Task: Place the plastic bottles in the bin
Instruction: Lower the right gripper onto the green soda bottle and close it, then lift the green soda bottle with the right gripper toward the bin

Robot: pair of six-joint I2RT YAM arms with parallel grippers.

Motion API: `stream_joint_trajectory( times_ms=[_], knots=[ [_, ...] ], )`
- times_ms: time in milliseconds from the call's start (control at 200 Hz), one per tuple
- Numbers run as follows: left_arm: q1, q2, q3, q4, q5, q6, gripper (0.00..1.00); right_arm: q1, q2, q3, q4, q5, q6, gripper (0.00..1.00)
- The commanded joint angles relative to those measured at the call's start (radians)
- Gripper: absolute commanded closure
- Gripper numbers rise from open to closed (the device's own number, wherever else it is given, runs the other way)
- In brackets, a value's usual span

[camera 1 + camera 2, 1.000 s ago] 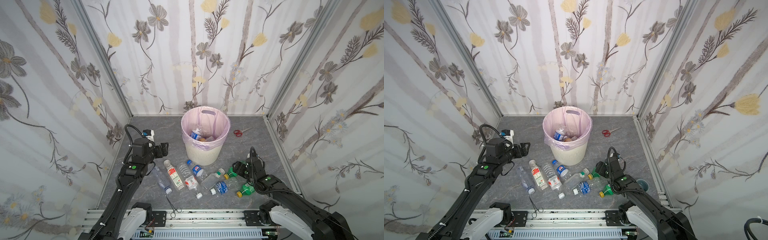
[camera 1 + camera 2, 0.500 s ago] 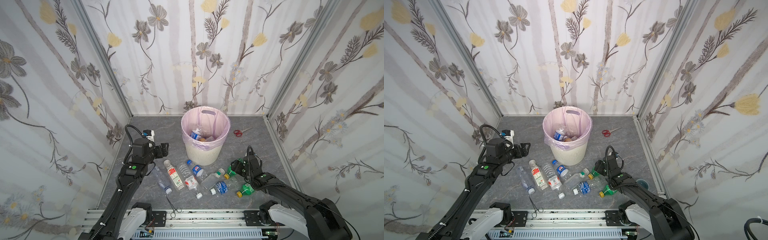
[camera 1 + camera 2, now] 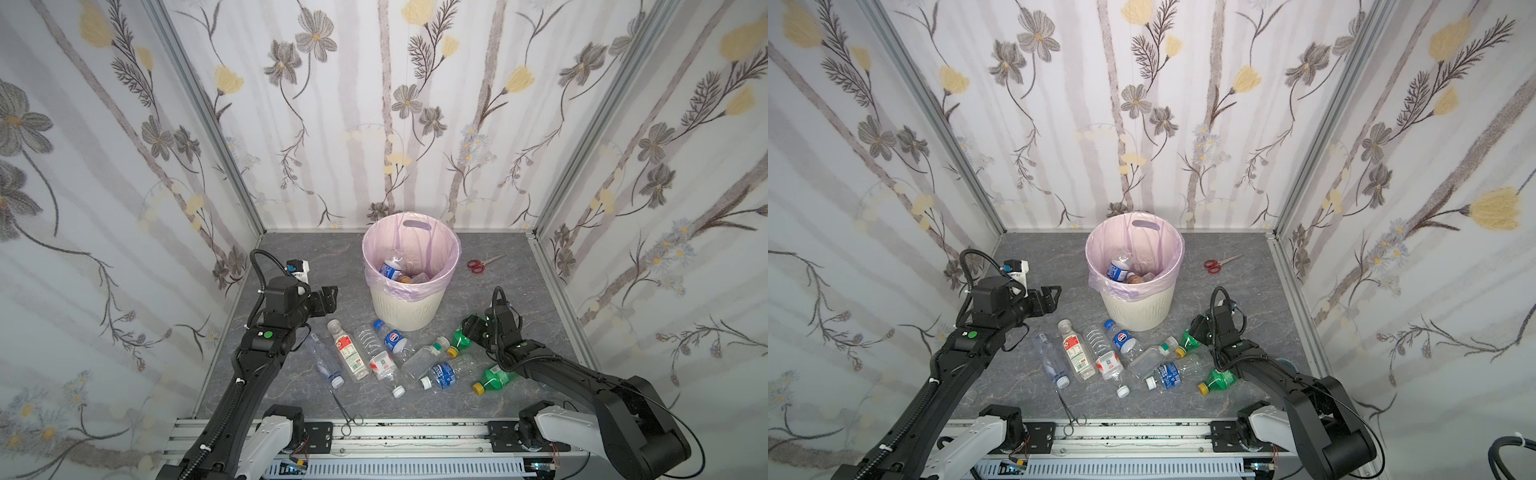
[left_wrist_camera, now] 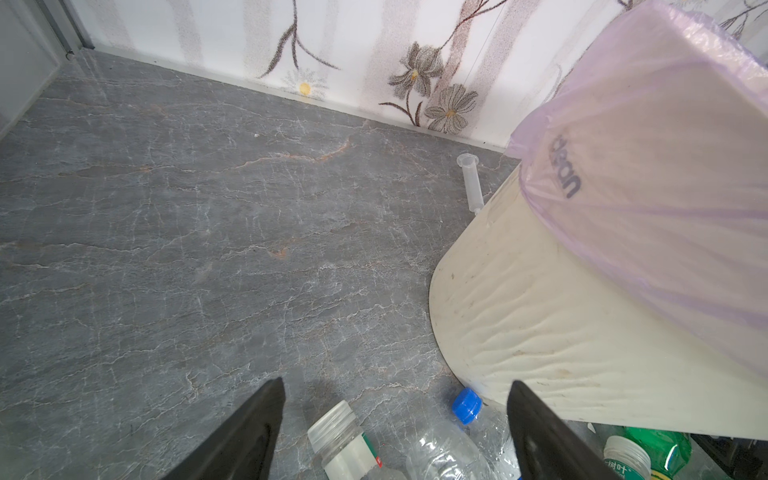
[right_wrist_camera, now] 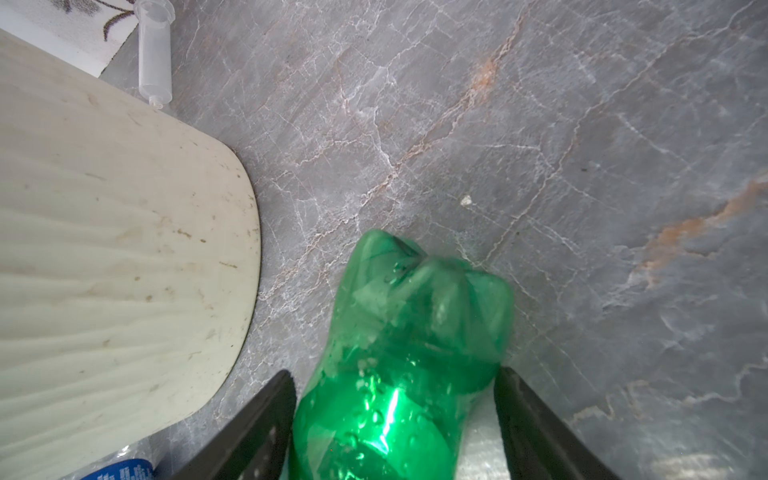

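The cream ribbed bin [image 3: 409, 307] [image 3: 1133, 309] with its pink liner stands mid-floor and holds a few plastic bottles [image 3: 390, 268]. Several more plastic bottles [image 3: 349, 351] lie in a loose row in front of it. My right gripper [image 3: 469, 329] [image 5: 395, 374] is low over a green bottle [image 3: 460, 338] [image 5: 407, 332] to the right of the bin. Its fingers straddle the bottle's body: one touches, the other stands a little off. A second green bottle [image 3: 494, 380] lies nearer the front. My left gripper [image 3: 328, 295] [image 4: 395, 383] hangs open and empty left of the bin.
Red-handled scissors [image 3: 478, 264] lie at the back right and thin forceps [image 3: 347, 409] near the front rail. A clear syringe barrel [image 4: 471, 183] [image 5: 154, 54] rests behind the bin. Wallpapered walls close in three sides.
My right gripper has slid toward the bin over the green bottle and its fingers have narrowed around it. The left arm has not moved.
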State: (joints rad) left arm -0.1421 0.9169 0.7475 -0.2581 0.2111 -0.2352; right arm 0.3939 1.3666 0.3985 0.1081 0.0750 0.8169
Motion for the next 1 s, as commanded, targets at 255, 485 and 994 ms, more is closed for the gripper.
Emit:
stream_joint_trajectory(
  times_ms=[255,485,994],
  knots=[
    [0.001,-0.003,-0.004,0.019,0.008,0.007,0.14,-0.003,0.089,0.051,0.104,-0.032,-0.013,0.28],
    [0.0,-0.006,-0.007,0.019,0.007,0.008,0.14,-0.004,0.168,0.072,0.141,-0.055,-0.015,0.3],
    [0.001,-0.007,-0.01,0.019,0.0,0.01,0.14,-0.017,0.177,0.103,0.167,-0.033,-0.048,0.43]
  ],
)
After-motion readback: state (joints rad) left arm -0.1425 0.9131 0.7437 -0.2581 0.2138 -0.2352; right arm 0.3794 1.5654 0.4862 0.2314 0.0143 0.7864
